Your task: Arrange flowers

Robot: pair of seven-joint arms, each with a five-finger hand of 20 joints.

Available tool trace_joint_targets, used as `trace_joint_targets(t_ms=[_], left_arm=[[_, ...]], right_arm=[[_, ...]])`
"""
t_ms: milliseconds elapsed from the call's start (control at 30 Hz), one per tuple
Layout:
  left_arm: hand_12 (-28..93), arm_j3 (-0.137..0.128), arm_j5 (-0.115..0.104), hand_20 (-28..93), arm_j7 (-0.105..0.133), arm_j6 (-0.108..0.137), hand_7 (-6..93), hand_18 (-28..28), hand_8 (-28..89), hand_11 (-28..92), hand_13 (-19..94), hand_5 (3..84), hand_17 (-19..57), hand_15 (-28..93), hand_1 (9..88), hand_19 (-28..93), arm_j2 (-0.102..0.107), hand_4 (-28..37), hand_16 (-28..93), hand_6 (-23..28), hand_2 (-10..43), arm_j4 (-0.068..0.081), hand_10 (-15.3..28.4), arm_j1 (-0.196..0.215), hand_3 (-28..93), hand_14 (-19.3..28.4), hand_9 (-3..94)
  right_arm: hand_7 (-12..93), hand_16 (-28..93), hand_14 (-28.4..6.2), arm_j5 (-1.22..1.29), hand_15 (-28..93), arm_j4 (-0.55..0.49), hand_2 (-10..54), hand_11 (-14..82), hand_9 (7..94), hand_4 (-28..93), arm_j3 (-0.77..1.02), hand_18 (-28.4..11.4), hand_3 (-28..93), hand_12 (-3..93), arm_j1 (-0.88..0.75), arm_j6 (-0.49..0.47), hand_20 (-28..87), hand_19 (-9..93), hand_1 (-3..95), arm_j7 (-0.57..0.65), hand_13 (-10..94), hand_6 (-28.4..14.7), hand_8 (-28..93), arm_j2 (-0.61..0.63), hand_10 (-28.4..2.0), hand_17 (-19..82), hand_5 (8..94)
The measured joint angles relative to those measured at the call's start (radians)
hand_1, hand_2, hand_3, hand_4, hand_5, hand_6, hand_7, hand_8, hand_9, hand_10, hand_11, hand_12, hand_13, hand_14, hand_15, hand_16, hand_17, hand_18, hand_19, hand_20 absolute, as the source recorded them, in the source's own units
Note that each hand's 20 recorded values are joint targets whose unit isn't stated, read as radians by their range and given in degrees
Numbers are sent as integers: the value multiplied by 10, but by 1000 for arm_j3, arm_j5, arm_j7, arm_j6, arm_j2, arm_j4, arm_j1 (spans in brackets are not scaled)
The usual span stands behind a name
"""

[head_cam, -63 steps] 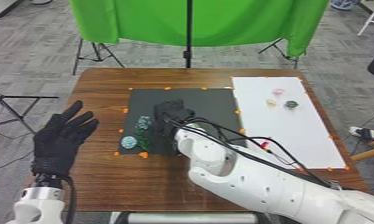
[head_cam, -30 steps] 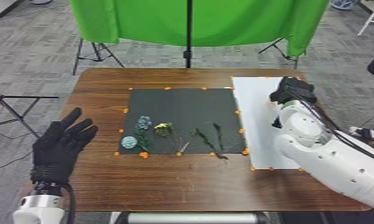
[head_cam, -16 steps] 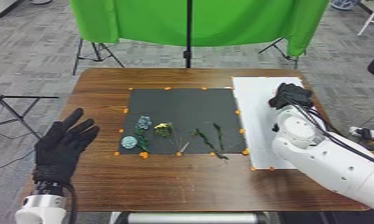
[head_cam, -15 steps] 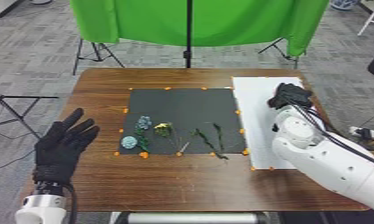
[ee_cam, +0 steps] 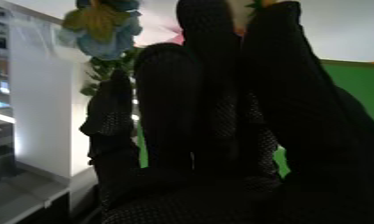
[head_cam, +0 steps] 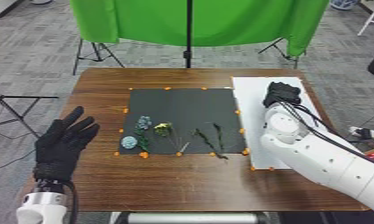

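Since the last look, the right hand [head_cam: 283,93] has slid a little to the left, over the far part of the white sheet [head_cam: 270,155]. From the head view you see it well apart from the left hand [head_cam: 59,146], which is spread wide past the other side of the dark mat [head_cam: 181,105]. On the mat, you have a round pale blue flower [head_cam: 128,142] near the close left corner and a yellow flower [head_cam: 162,126] beside it, with two green stems [head_cam: 202,136] to the right, their long way running near to far.

In the right wrist view, you see that hand's fingers [ee_cam: 166,95] bent and curled in, with gaps between them, and with no bloom seen held. A blue flower with a yellow middle [ee_cam: 102,29] is just beside the fingertips, its green leaves [ee_cam: 103,70] by the shorter-looking fingers. A bit of pink flower [ee_cam: 176,37] peeks out behind them. You can't see the stems, so you can't be sure which way they point. My guess is you want a flower here next — the right hand is much nearer.
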Motion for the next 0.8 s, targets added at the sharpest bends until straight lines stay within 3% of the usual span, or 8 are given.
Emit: trace_joint_targets(t_ms=[167,433,667,800], left_arm=[[112,-3,-1,162,0,0,109,269,-90,242,261,404,-84,512,193,552,1,-283,-87,99,91,-1,214,2,766,284,381],[113,-4,-3,162,5,0,108,269,-89,242,260,404,-84,512,194,552,3,-283,-86,100,92,-1,214,0,765,284,381],[113,-4,-4,162,5,0,107,269,-89,241,261,405,-84,512,194,552,6,-283,-86,100,93,0,214,-2,763,284,382],[113,-2,-6,162,7,1,107,269,-89,241,261,405,-84,512,190,552,7,-283,-87,100,95,0,215,-1,762,284,381]], right_arm=[[127,217,-43,-60,684,-30,-95,179,937,-283,4,-234,644,278,-41,97,476,844,552,-15,759,55,-5,12,-61,304,899],[129,225,-52,-131,702,-216,-95,208,937,-283,-19,-228,675,289,-71,257,478,868,543,-96,755,44,0,45,-71,303,899],[129,226,-57,-144,709,-351,-95,208,933,-283,-21,-227,684,297,-80,212,479,864,533,-251,737,44,3,-16,-73,285,892],[128,224,-57,-181,712,-358,-95,211,927,-283,-36,-227,686,301,-99,175,479,864,527,-273,734,46,2,-81,-71,284,887]])
